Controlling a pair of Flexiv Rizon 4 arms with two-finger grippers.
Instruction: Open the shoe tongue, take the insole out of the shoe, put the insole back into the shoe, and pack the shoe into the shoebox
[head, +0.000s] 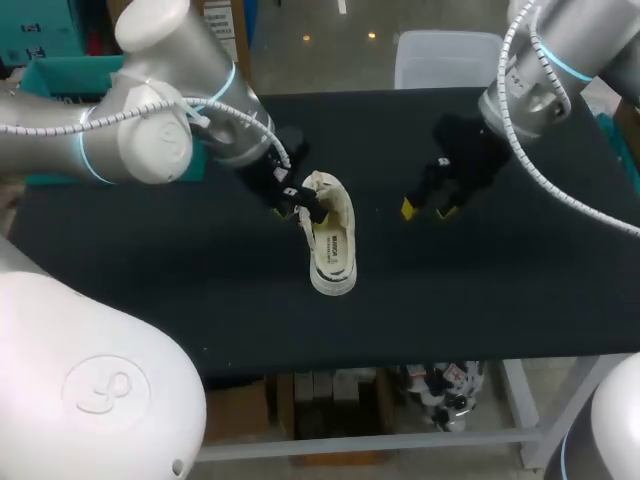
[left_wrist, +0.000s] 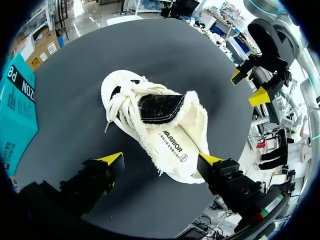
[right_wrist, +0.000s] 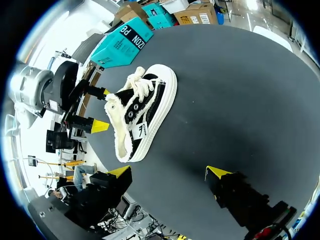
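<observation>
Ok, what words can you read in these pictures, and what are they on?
"WARRIOR": on the insole inside the white shoe.
"ZON": the end of a bigger word on the teal shoebox; the rest is cut off.
The tiny line below the insole's word and the small tag on the shoe's side: too small to read.

Even overhead light, faint shadow beside shoe (right_wrist: 142, 112), soft sheen on left arm (head: 140, 140)

One shoe (head: 330, 238) at centre, one teal shoebox (head: 45, 80) at ten o'clock, and two grippers: left gripper (head: 292, 208), right gripper (head: 428, 210).
</observation>
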